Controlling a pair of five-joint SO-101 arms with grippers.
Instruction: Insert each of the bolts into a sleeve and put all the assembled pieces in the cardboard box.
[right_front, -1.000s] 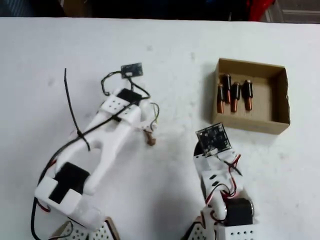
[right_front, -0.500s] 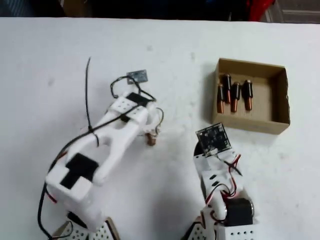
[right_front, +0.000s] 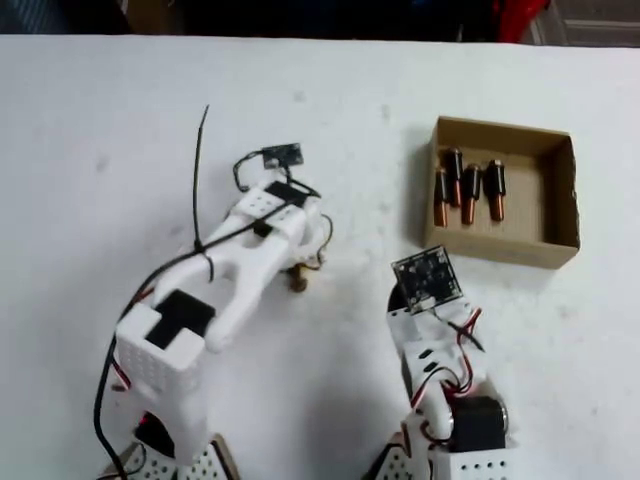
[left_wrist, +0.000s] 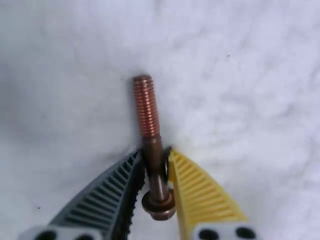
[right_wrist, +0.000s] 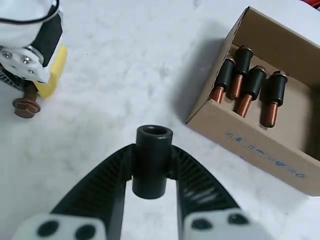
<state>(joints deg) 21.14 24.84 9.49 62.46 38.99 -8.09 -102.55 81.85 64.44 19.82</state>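
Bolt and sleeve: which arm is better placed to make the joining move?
Left, probably. The left fingers grip the bolt near its head, threaded end free to lead in. The right fingers hold the sleeve with its open bore exposed, so it can serve as a fixed target.

Coppery metal bolt (left_wrist: 151, 145), matt sleeve (right_wrist: 151, 161)
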